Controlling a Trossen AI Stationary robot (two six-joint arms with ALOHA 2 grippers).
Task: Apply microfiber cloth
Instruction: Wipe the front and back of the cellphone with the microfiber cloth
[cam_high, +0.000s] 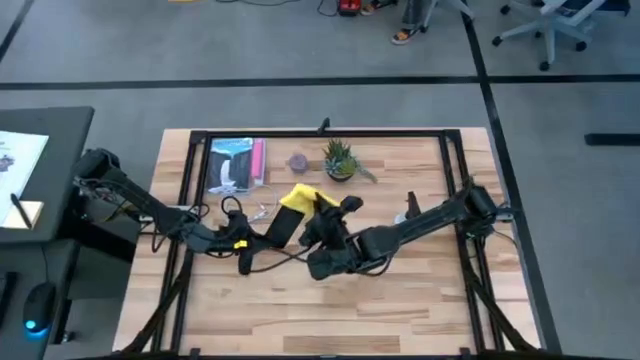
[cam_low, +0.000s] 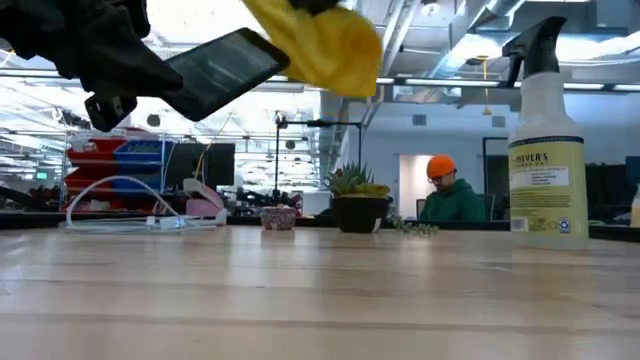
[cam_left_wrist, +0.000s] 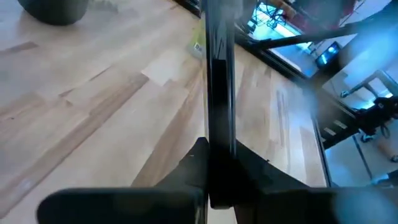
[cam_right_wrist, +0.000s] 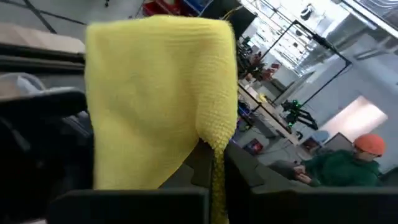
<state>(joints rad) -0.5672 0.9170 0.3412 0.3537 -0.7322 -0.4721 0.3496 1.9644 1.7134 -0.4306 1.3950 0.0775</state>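
Observation:
The black smartphone (cam_high: 281, 226) is held tilted above the table's middle by my left gripper (cam_high: 243, 246), which is shut on it. In the low view the smartphone (cam_low: 225, 66) slopes up away from that gripper (cam_low: 100, 55). The bright yellow microfiber cloth (cam_high: 301, 198) hangs bunched at the phone's raised far end, with my right gripper (cam_high: 326, 222) shut on it. In the right wrist view the cloth (cam_right_wrist: 155, 99) fills about a third of the picture. Whether the cloth (cam_low: 322, 40) touches the phone's screen, I cannot tell. My left gripper pinches the smartphone's lower end (cam_left_wrist: 217, 163) between its two fingers, one on each flat face, so the phone shows edge-on. The phone is lifted clear of the table and slopes upward from the fingers. My right gripper holds the cloth by a folded part (cam_right_wrist: 217, 169). The cloth itself drapes over the place of contact. It is lifted clear and hangs slack in several layers.
A spray bottle (cam_low: 545, 140) stands on the right part of the table. At the far edge stand a potted plant (cam_high: 340, 160), a small pot (cam_high: 297, 162) and a white and pink packet (cam_high: 235, 166). A white cable (cam_high: 257, 212) lies nearby. A person (cam_low: 447, 192) sits beyond the table.

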